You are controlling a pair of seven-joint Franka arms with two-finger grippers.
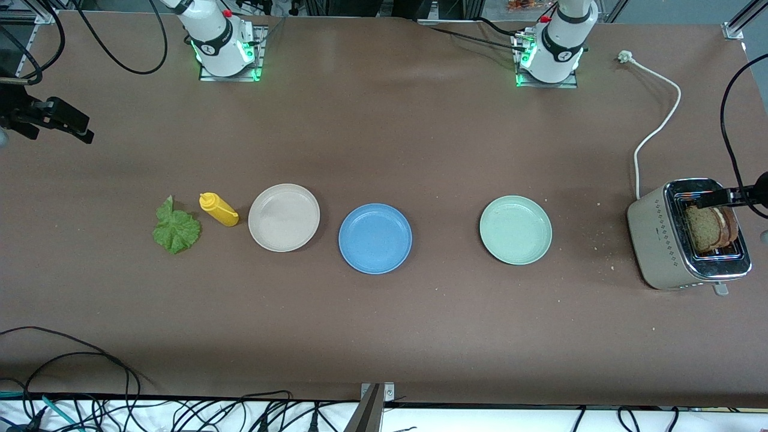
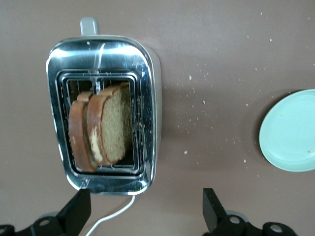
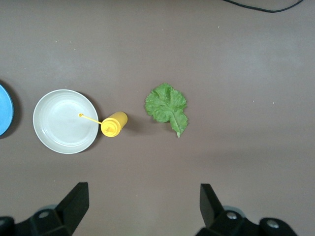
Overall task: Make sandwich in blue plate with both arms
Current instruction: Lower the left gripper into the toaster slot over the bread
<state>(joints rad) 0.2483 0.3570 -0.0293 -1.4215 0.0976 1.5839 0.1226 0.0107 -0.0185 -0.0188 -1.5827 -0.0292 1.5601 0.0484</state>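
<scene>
We see both bread slices (image 2: 101, 128) upright in the toaster (image 2: 106, 115); the lettuce leaf (image 3: 167, 107) lies flat, the blue plate (image 1: 375, 238) bare. Left gripper (image 2: 145, 211) and right gripper (image 3: 142, 206) hover, jaws apart. Bread is light and crumbly (pinch the exposed top crust); the lettuce is limp.

Table (image 1: 384, 138): brown surface, scattered crumbs toward the left arm's end.
Yellow squeeze bottle (image 1: 218, 209): standing upright, just beside the beige plate.
Beige plate (image 1: 284, 217): upright, bare.
Pale green plate (image 1: 515, 229): bare, well apart from the toaster.
Toaster (image 1: 663, 237): at the left arm's end, white cord (image 1: 657, 126) attached.
</scene>
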